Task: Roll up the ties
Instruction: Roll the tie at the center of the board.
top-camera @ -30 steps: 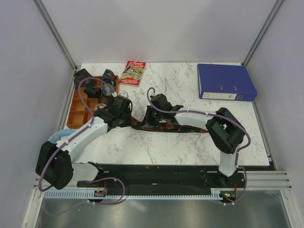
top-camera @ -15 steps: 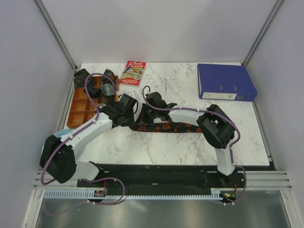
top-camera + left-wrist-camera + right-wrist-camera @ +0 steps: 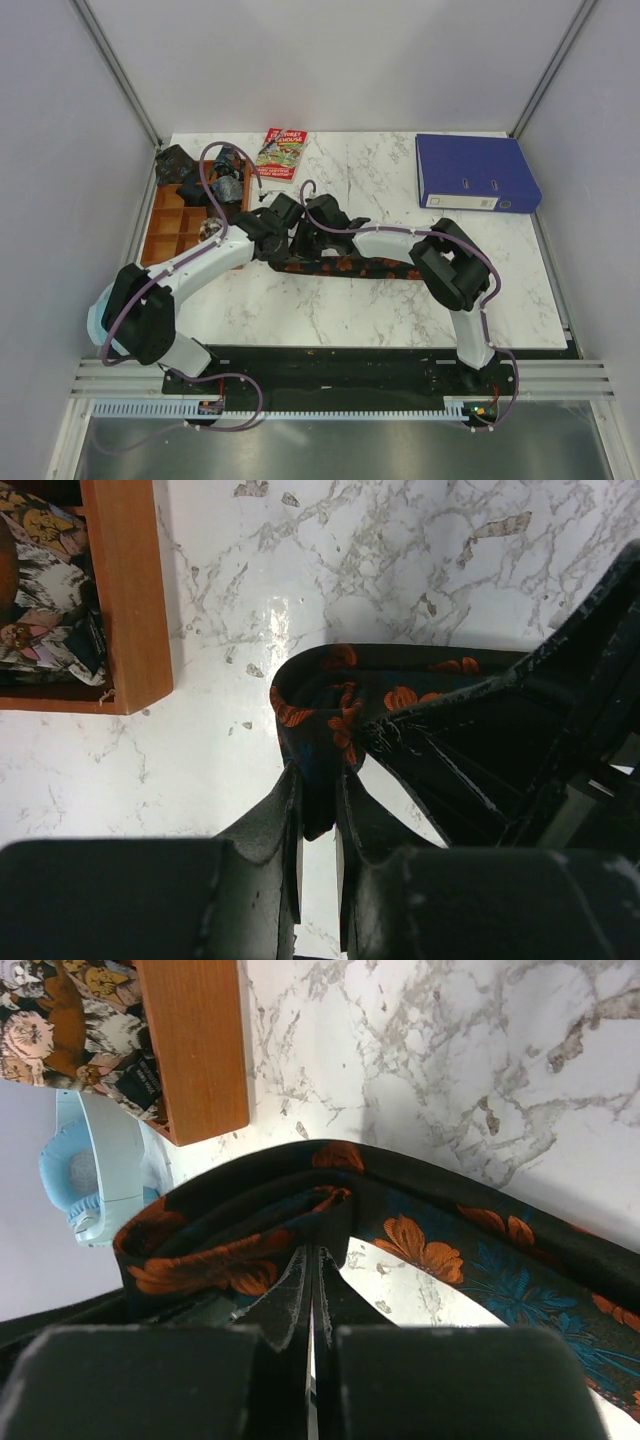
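We see the long black fabric necktie with orange-red blotches lying flat across the middle of the white marble-patterned table. It runs from right to left, and its left end is turned back on itself into a loop near the orange-brown wooden compartment tray, with bare marble between the two. Both arms meet over that looped end. The left gripper is clamped on the tie: in its wrist view the two black fingers stand nearly together with a strip of the fabric pinched between them. The right gripper has its fingers pressed tight together, and their tips nip an inner layer of the fold, where the cloth puckers. We make out small dark patterned fabric bundles sitting in the far compartments of the tray, well apart from the long tie. A blue lever-arch binder lies flat at the far right of the table, and a red-and-green booklet rests at the far edge, just right of the tray's far end.
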### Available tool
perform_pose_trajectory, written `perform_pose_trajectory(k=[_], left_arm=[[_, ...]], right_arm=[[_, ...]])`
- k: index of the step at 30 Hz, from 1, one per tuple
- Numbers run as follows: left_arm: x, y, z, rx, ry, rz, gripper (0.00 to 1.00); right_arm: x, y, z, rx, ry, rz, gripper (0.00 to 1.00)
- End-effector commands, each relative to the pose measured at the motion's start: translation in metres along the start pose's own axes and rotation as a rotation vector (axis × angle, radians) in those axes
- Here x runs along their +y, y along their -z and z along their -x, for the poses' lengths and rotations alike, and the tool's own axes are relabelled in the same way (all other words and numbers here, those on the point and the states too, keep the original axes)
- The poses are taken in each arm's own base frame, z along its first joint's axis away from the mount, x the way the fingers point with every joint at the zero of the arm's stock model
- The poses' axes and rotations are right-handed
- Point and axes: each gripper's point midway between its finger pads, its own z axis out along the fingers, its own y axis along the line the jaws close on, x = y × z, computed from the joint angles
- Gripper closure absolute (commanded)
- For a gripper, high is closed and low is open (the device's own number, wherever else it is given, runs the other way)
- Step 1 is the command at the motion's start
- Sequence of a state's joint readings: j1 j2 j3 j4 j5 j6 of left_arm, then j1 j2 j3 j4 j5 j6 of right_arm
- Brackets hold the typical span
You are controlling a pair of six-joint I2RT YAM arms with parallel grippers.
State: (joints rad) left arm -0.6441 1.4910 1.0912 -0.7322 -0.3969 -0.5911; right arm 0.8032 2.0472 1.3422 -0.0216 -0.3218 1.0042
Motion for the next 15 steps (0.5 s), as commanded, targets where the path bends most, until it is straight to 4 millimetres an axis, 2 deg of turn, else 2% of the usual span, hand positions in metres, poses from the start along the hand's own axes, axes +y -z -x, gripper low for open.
perform_pose_trajectory(k=[1,8,15], left_arm=[[0.004,0.002,0.018,-0.062,-0.027,0.072,0.93],[0.0,0.001,0.021,-0.067,-0.029,0.086,0.94],[-0.012,0.001,0.019,-0.056,-0.031,0.066,0.94]], right_arm=[[0.019,0.011,0.002,-0.021,0.02,0.065,1.0],[0.012,0.006,0.002,-0.035,-0.006,0.06,1.0],[0.01,-0.014,0.006,-0.039,-0.015,0.08,1.0]])
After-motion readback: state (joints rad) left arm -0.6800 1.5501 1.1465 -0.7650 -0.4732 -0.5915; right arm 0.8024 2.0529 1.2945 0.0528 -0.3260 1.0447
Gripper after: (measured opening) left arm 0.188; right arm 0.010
